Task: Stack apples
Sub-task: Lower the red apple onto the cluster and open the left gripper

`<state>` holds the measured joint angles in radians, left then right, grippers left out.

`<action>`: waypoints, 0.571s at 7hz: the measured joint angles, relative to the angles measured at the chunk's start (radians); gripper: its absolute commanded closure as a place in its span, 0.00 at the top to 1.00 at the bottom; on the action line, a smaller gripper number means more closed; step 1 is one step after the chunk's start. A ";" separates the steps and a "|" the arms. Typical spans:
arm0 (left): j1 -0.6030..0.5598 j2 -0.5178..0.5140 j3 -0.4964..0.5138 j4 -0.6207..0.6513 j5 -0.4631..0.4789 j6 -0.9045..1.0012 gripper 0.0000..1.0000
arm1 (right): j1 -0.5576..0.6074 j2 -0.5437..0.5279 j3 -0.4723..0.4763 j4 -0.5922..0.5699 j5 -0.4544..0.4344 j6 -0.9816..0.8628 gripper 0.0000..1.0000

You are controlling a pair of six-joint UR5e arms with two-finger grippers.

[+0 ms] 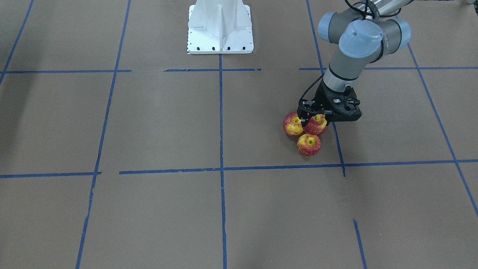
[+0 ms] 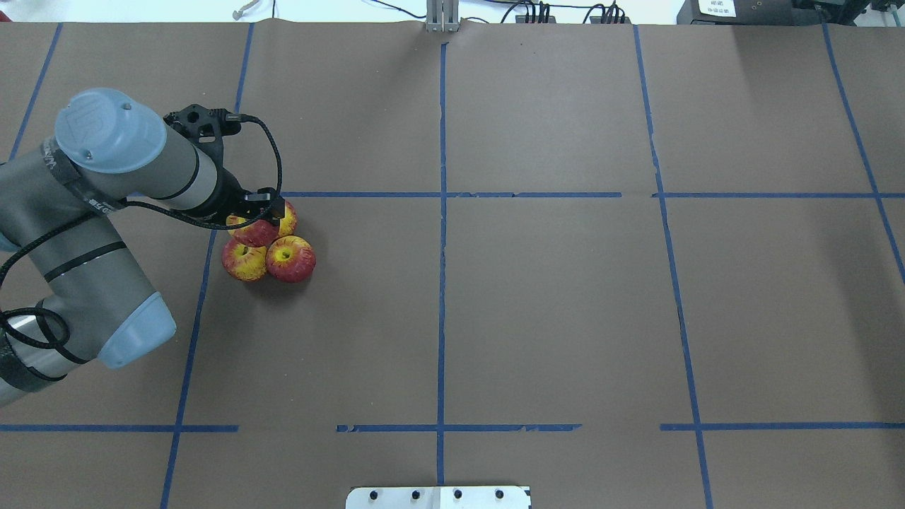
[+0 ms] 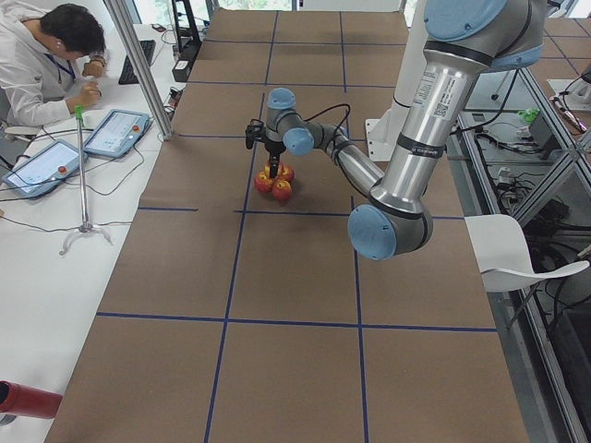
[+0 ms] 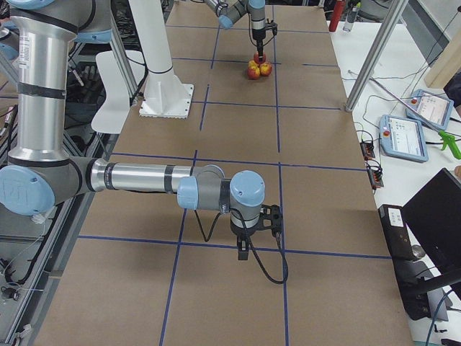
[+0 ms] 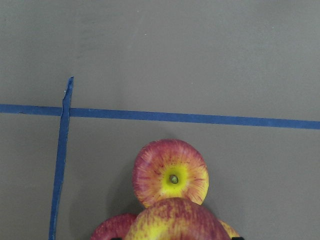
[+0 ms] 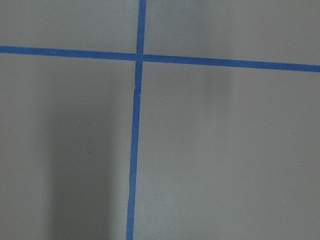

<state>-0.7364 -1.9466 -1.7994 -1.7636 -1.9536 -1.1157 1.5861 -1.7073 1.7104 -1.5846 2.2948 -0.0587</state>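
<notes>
Three red and yellow apples sit clustered on the brown table: one [image 2: 244, 261], a redder one [image 2: 290, 259] and one [image 2: 288, 220] half hidden under the gripper. My left gripper [image 1: 314, 120] is shut on a fourth apple [image 1: 316, 126] and holds it on top of the cluster, between an apple to its left [image 1: 292, 125] and one in front [image 1: 309, 145]. In the left wrist view the held apple [image 5: 172, 222] fills the bottom edge above a table apple [image 5: 171, 172]. My right gripper [image 4: 245, 249] shows only in the exterior right view, low over bare table far from the apples; I cannot tell if it is open.
Blue tape lines [image 2: 442, 283] divide the table into squares. The white robot base plate [image 1: 220, 26] stands at the robot's edge. An operator [image 3: 46, 55] sits at a side desk with tablets [image 3: 115, 134]. A metal pole [image 3: 138, 65] stands at the table's far side.
</notes>
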 measured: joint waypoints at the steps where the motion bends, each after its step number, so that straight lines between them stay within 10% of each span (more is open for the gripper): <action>1: 0.013 0.000 0.003 0.000 0.001 0.000 0.00 | 0.000 0.000 0.000 0.000 0.000 0.000 1.00; 2: 0.026 0.000 0.004 0.000 0.002 -0.002 0.35 | 0.000 0.000 0.000 0.000 0.000 0.000 1.00; 3: 0.033 0.000 0.004 0.000 0.003 -0.002 0.99 | 0.000 0.000 0.000 0.000 0.000 0.000 1.00; 4: 0.038 0.003 0.004 0.001 0.002 -0.002 1.00 | 0.000 0.000 0.000 0.000 0.000 0.000 1.00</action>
<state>-0.6987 -1.9440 -1.7951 -1.7622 -1.9521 -1.1181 1.5861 -1.7073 1.7104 -1.5846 2.2948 -0.0590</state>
